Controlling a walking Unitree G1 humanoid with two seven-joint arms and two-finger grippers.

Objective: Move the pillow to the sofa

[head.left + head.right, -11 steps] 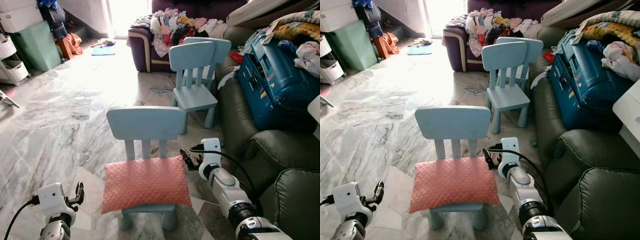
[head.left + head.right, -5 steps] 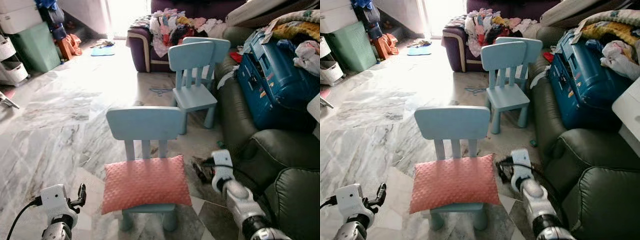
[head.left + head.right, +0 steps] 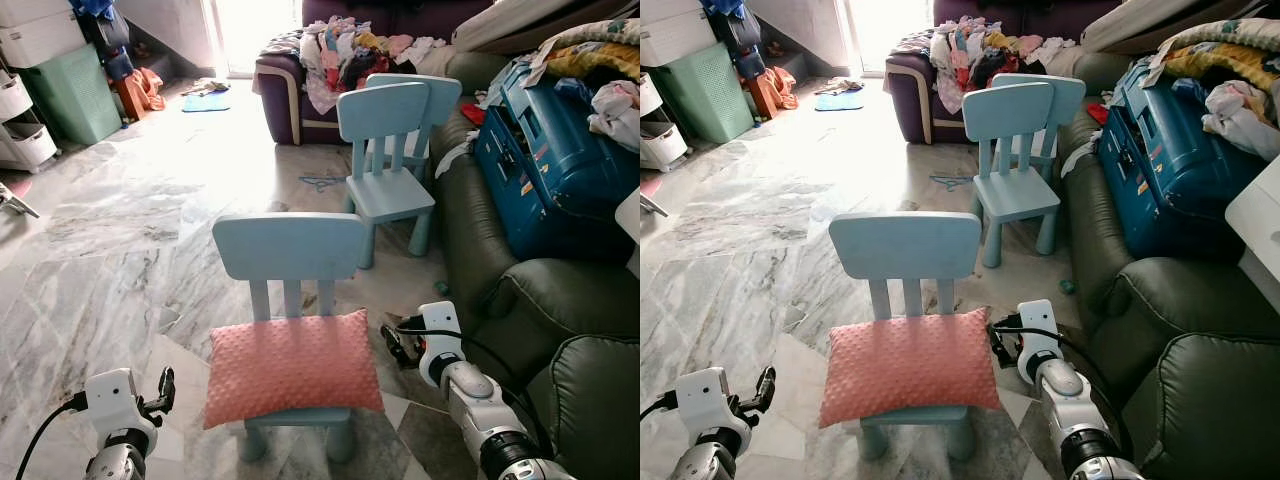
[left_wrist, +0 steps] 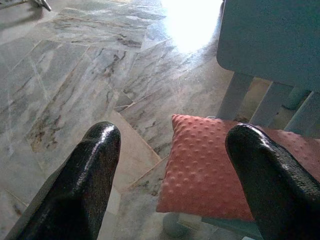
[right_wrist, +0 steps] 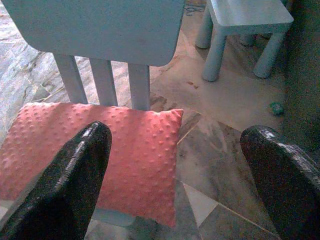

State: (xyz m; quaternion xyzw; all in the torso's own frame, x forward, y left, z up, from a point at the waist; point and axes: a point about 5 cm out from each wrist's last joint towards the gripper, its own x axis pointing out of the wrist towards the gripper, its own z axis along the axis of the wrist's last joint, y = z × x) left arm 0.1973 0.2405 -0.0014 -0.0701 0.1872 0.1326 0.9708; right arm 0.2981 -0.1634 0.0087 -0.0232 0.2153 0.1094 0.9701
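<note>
A coral dotted pillow (image 3: pixel 292 367) lies flat on the seat of a small light-blue chair (image 3: pixel 290 246) right in front of me. My right gripper (image 3: pixel 390 342) hovers just off the pillow's right edge, a little short of touching it. In the right wrist view it is open (image 5: pixel 176 134), with the pillow's (image 5: pixel 100 150) corner between the two fingers. My left gripper (image 3: pixel 165 385) is low at the pillow's left, apart from it. It stands open (image 4: pixel 172 134) and looks at the pillow's (image 4: pixel 210 170) left edge. The dark green sofa (image 3: pixel 560 330) is on my right.
Two more light-blue chairs (image 3: pixel 385 150) stand further ahead. A blue suitcase (image 3: pixel 550 170) and piled laundry take up the sofa's far seat. A purple sofa (image 3: pixel 285 90) heaped with clothes is at the back, a green bin (image 3: pixel 70 95) at far left. Marble floor (image 3: pixel 130 240) lies open to the left.
My right gripper dropped from beside the pillow's upper right corner and swung out right, then edged back toward the pillow's edge. The left gripper sank slightly.
</note>
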